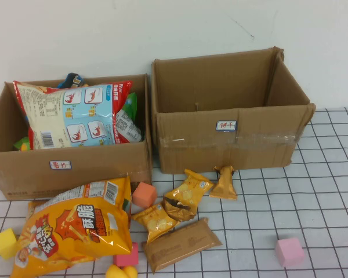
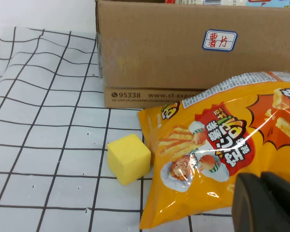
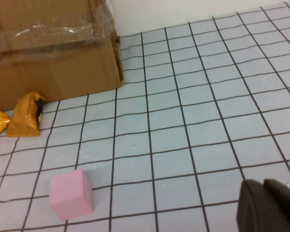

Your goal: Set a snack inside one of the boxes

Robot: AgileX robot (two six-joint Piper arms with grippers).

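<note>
Two cardboard boxes stand at the back. The left box (image 1: 69, 168) holds a white, blue and red snack bag (image 1: 75, 116); the right box (image 1: 232, 139) shows nothing inside. A big orange chips bag (image 1: 75, 226) lies in front of the left box. Beside it lie small orange packets (image 1: 188, 194) and a flat brown packet (image 1: 181, 243). My left gripper (image 2: 266, 203) is shut and empty, held up in front of the chips bag (image 2: 222, 145). My right gripper (image 3: 268, 208) is shut over bare grid cloth, holding nothing. Neither arm shows in the high view.
Foam cubes lie about: a yellow cube (image 1: 4, 242) left of the chips bag, a salmon cube (image 1: 144, 194) by the left box, and a pink cube (image 1: 290, 251) alone at the front right. One small orange packet (image 3: 25, 121) leans by the right box.
</note>
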